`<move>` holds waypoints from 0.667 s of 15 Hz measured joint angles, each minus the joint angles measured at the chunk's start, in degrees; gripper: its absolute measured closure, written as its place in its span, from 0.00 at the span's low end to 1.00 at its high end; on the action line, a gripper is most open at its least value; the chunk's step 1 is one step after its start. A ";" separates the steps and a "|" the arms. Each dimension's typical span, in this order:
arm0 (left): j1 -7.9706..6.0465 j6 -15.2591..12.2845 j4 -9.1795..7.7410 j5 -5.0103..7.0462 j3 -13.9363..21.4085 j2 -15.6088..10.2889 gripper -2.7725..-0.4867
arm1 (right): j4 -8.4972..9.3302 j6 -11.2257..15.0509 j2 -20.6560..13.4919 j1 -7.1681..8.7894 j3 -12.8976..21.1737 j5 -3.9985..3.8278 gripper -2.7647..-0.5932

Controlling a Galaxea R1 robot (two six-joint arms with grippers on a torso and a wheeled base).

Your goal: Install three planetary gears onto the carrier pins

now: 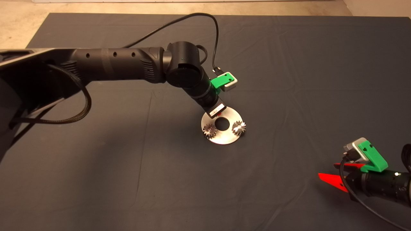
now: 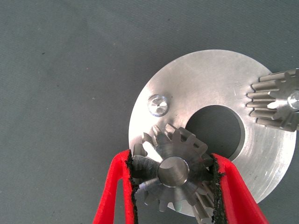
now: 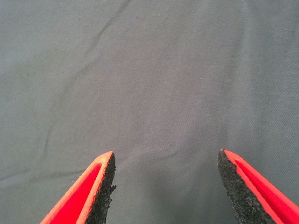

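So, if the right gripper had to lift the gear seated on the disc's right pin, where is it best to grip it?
Probably from straight above, pads on opposite sides of the toothed rim. That seated gear lies flat on the silver disc, pin through its bore, so only the teeth offer grip. The right gripper waits open.

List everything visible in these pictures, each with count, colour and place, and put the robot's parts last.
Mat: one, dark grey, covering the table.
Carrier disc: one, silver with a central hole, mid-mat.
Planetary gears: three, shiny steel; one and another sit on the disc, the third is gripped above the disc.
Carrier pins: one bare silver pin shows near the disc rim; the others are covered by gears.
Cables: several, black, along both arms.
Left pincer: red fingers, shut on the third gear over the disc.
Right pincer: red fingers, open, parked at the mat's lower right.
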 joint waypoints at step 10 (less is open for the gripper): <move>0.00 1.58 -0.01 -0.40 -2.43 1.38 0.93 | 0.00 -0.01 0.00 -0.32 0.00 -0.04 0.53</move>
